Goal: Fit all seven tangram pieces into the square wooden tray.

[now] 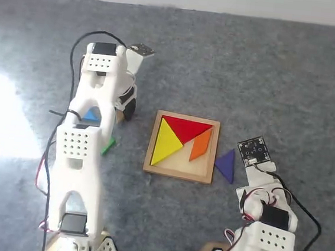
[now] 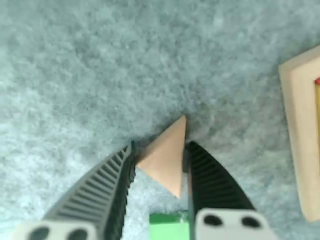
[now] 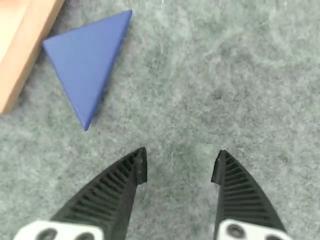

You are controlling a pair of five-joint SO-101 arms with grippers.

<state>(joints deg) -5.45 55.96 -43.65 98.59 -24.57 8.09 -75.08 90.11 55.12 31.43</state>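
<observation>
Tangram pieces: seven are showing in all; three are lying in the tray and four are lying outside it.
Square wooden tray (image 1: 178, 173) (image 2: 300, 135) (image 3: 25, 45): one, sitting flat on the grey carpet (image 1: 279, 77) between the two arms; bare wood is showing across its near part.
Pieces in tray: three.
- One red triangle (image 1: 186, 129) is lying along the far edge.
- One yellow triangle (image 1: 166, 142) is lying on the left arm's side, touching the red one.
- One orange parallelogram (image 1: 200, 146) is lying under the red one, toward the right arm's side.
Dark blue triangle (image 1: 225, 164) (image 3: 87, 60): one, lying flat on the carpet just beside the tray's outer wall, on the right arm's side.
Tan triangle (image 2: 165, 155): one, sitting between the left claw's fingers, one corner pointing away from the wrist.
Green piece (image 1: 107, 146) (image 2: 169, 225): one, lying on the carpet beside the left arm, near the tan triangle; its shape cannot be told.
Light blue piece (image 1: 91, 116): one, showing through a gap in the left arm; its outline is partly hidden.
Left gripper (image 2: 159, 147): its claw is part open around the tan triangle, one finger on each side, over carpet near the tray's wall.
Right gripper (image 3: 180, 160): its claw is standing apart, holding nothing, hovering over bare carpet near the dark blue triangle.
Arms: two, both white, standing at the near edge of the table.
</observation>
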